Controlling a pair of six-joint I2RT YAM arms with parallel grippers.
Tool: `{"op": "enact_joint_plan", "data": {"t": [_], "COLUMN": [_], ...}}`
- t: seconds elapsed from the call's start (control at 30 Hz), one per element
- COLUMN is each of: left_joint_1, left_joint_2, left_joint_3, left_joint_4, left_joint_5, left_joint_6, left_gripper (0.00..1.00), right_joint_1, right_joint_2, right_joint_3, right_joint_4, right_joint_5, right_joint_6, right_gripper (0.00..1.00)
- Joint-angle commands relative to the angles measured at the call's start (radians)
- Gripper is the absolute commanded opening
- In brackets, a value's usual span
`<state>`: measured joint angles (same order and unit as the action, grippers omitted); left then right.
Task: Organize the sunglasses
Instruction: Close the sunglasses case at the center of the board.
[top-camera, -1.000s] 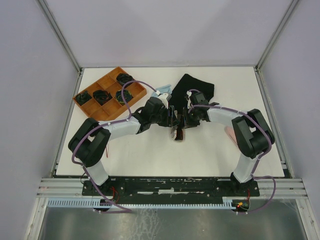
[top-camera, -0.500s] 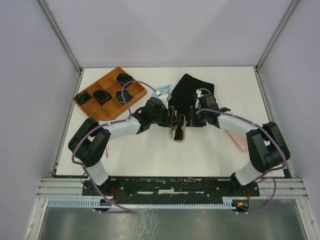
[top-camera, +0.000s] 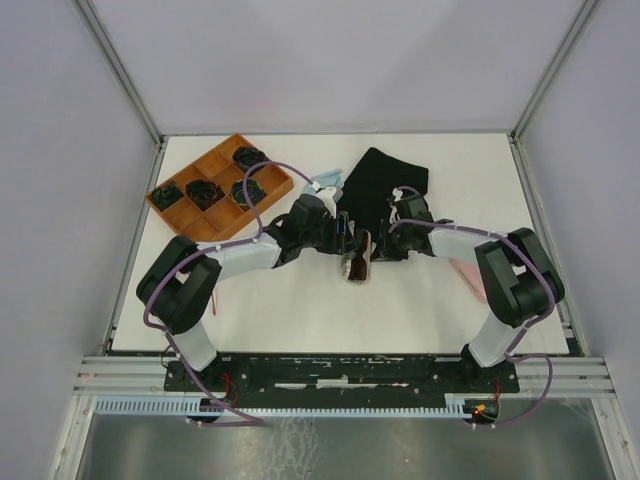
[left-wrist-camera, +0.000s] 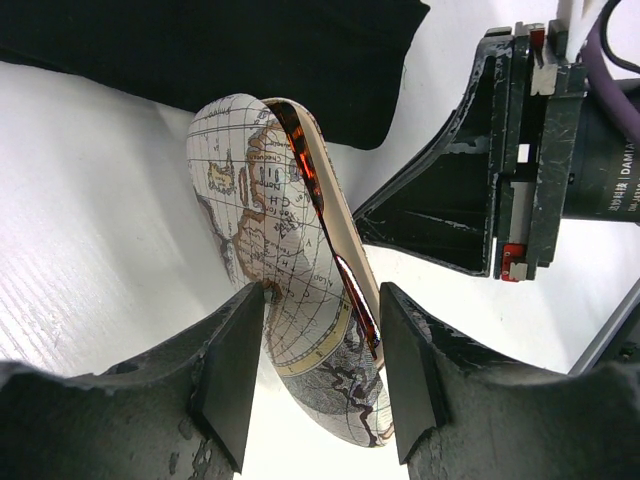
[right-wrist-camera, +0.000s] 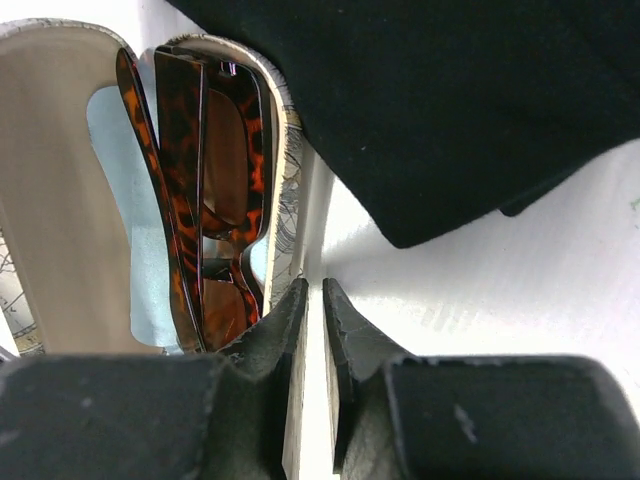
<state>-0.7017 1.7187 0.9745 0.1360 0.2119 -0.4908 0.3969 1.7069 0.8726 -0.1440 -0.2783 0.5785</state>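
Note:
The brown-tinted sunglasses (right-wrist-camera: 215, 190), with a tortoiseshell frame, lie folded inside the open grey map-patterned glasses case (right-wrist-camera: 50, 200). The case stands on edge mid-table (top-camera: 357, 262). My left gripper (top-camera: 349, 244) straddles one shell of the case (left-wrist-camera: 270, 200), its jaws (left-wrist-camera: 322, 295) closed on it; the frame's edge (left-wrist-camera: 318, 205) shows along the rim. My right gripper (top-camera: 381, 243) is shut and empty, with its fingertips (right-wrist-camera: 315, 290) right beside the case's rim. The red sunglasses are not in view.
A black cloth (top-camera: 385, 180) lies just behind the case. A wooden compartment tray (top-camera: 175, 215) holding several dark items sits at the far left. A pink glasses case (top-camera: 468, 272) lies partly under my right arm. A small blue-white item (top-camera: 325, 183) lies near the cloth.
My right gripper drew back from the case to the right, then came back beside the case's rim. My left gripper and the case have stayed put.

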Motion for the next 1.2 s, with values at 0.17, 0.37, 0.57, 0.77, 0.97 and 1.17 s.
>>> {"op": "enact_joint_plan", "data": {"t": [0.17, 0.37, 0.57, 0.77, 0.97, 1.17], "left_joint_1": [0.002, 0.000, -0.008, -0.023, -0.038, -0.058], "left_joint_2": [-0.033, -0.026, -0.024, -0.014, 0.004, 0.017], "left_joint_3": [0.008, 0.007, 0.013, 0.020, 0.025, 0.034], "left_joint_4": [0.015, 0.007, 0.001, -0.001, 0.001, 0.001], "left_joint_5": [0.014, 0.003, 0.003, 0.002, 0.001, -0.001], "left_joint_6": [0.006, 0.006, 0.008, 0.008, 0.001, 0.003], "left_gripper": [0.56, 0.54, 0.50, 0.50, 0.50, 0.50], "right_joint_1": [-0.001, -0.001, 0.000, 0.001, 0.000, 0.002], "right_joint_2": [0.032, 0.034, 0.033, 0.032, 0.033, 0.042], "right_joint_3": [0.049, 0.046, 0.047, 0.049, 0.049, 0.052], "right_joint_4": [0.065, 0.066, 0.070, 0.071, 0.073, 0.086], "right_joint_5": [-0.079, -0.088, -0.095, -0.105, -0.115, -0.131], "right_joint_6": [0.010, 0.012, 0.013, 0.013, 0.012, 0.024], "right_gripper": [0.19, 0.19, 0.19, 0.19, 0.19, 0.19]}}
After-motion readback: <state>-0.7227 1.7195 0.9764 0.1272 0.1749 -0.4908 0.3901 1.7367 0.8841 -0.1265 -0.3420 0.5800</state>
